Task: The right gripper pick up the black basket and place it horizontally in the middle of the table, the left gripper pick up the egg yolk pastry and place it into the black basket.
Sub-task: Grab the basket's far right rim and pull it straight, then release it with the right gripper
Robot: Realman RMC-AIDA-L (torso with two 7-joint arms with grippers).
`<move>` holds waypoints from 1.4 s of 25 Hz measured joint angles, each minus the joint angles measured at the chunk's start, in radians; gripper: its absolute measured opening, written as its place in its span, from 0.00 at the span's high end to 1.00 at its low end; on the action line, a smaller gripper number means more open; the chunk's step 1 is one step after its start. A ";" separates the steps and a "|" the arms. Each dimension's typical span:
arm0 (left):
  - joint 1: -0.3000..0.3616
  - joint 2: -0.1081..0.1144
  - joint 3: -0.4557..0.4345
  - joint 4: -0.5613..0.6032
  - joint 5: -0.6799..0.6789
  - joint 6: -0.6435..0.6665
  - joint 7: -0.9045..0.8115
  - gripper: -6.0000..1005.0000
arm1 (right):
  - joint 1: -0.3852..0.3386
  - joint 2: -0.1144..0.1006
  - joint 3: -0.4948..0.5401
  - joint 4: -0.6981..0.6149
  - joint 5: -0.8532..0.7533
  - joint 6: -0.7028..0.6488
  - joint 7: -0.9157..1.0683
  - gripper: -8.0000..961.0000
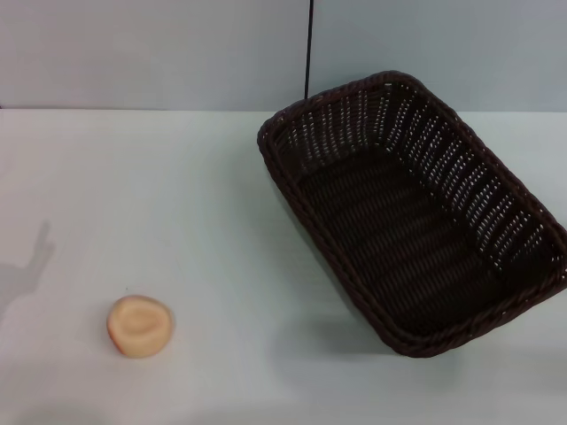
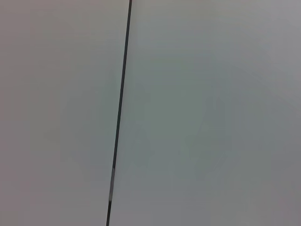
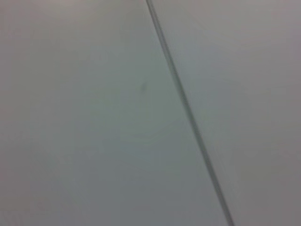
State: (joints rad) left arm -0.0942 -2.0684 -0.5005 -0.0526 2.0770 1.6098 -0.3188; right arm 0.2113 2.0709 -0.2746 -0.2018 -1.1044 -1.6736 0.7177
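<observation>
The black basket [image 1: 416,212] lies on the white table [image 1: 204,204] at the right side, turned at an angle, and it is empty. The egg yolk pastry [image 1: 140,327] sits on the table at the front left, well apart from the basket. Neither gripper shows in any view. Both wrist views show only a pale grey wall with a thin dark seam [image 2: 120,113], which also shows in the right wrist view [image 3: 188,113].
A grey wall stands behind the table, with a dark vertical seam [image 1: 308,49] above the basket. A faint shadow [image 1: 27,270] falls on the table at the far left.
</observation>
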 joint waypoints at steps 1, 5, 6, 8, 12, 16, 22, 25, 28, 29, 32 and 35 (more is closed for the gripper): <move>-0.007 0.000 -0.004 0.000 -0.004 0.003 -0.007 0.16 | -0.005 -0.001 0.000 -0.054 -0.037 0.017 0.053 0.34; -0.011 0.001 -0.003 0.001 -0.004 0.003 -0.008 0.16 | -0.029 -0.001 0.006 -0.328 -0.215 0.035 0.336 0.33; -0.012 0.001 -0.001 0.001 -0.002 0.002 -0.008 0.16 | -0.034 -0.002 0.008 -0.394 -0.249 0.033 0.404 0.33; -0.011 0.002 0.000 0.001 0.000 0.001 -0.009 0.16 | -0.039 -0.001 0.009 -0.551 -0.335 0.029 0.604 0.33; -0.007 0.003 0.000 0.001 0.001 0.000 -0.009 0.16 | 0.003 -0.032 0.008 -0.825 -0.567 0.031 0.984 0.33; -0.001 0.004 0.003 0.010 0.001 -0.003 -0.009 0.16 | 0.132 -0.110 0.010 -0.989 -0.892 -0.017 1.318 0.34; 0.007 0.004 0.011 0.010 0.002 -0.003 -0.009 0.16 | 0.408 -0.201 -0.033 -1.018 -1.358 -0.213 1.531 0.33; 0.015 0.004 0.014 0.009 0.002 0.000 -0.010 0.16 | 0.489 -0.213 -0.113 -0.946 -1.459 -0.230 1.576 0.33; 0.021 0.003 0.014 0.009 0.002 0.000 -0.010 0.16 | 0.529 -0.205 -0.216 -0.871 -1.471 -0.175 1.617 0.34; 0.022 0.002 0.014 0.011 0.002 -0.002 -0.010 0.16 | 0.546 -0.189 -0.265 -0.827 -1.469 -0.128 1.629 0.34; 0.023 0.001 0.014 0.011 0.002 -0.004 -0.009 0.16 | 0.567 -0.154 -0.313 -0.776 -1.469 -0.055 1.631 0.34; 0.023 0.001 0.014 0.011 0.003 -0.005 -0.010 0.16 | 0.575 -0.135 -0.338 -0.752 -1.469 -0.015 1.631 0.34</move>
State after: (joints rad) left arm -0.0717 -2.0678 -0.4862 -0.0413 2.0795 1.6051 -0.3283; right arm 0.7864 1.9359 -0.6129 -0.9536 -2.5732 -1.6887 2.3492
